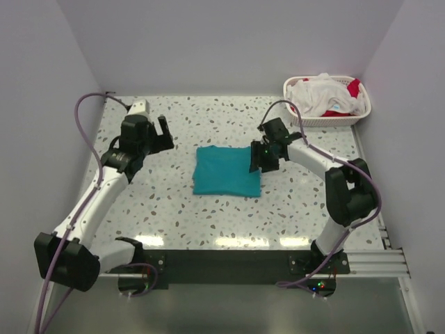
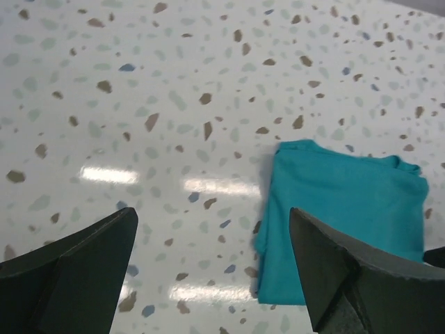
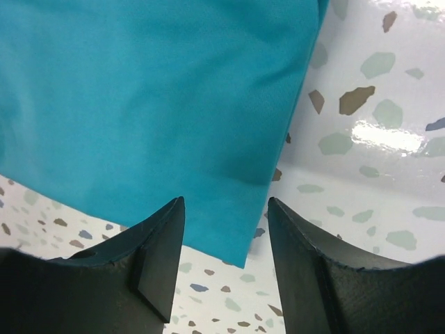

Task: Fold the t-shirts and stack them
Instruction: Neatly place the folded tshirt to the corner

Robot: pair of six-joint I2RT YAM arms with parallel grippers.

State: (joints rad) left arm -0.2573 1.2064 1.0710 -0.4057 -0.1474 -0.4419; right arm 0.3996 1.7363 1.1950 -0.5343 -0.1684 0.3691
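A plain teal t-shirt lies folded into a flat rectangle in the middle of the table. My right gripper hangs over its right edge. In the right wrist view the open gripper straddles a corner of the teal t-shirt from above, and no cloth is pinched. My left gripper is off to the shirt's left, apart from it. In the left wrist view that gripper stands wide open over bare table, with the teal t-shirt to the right. A white t-shirt and a red t-shirt lie crumpled in the basket.
The white lattice basket stands at the table's back right corner, near the right wall. Walls close in the table at the back and on both sides. Speckled tabletop surrounds the folded shirt.
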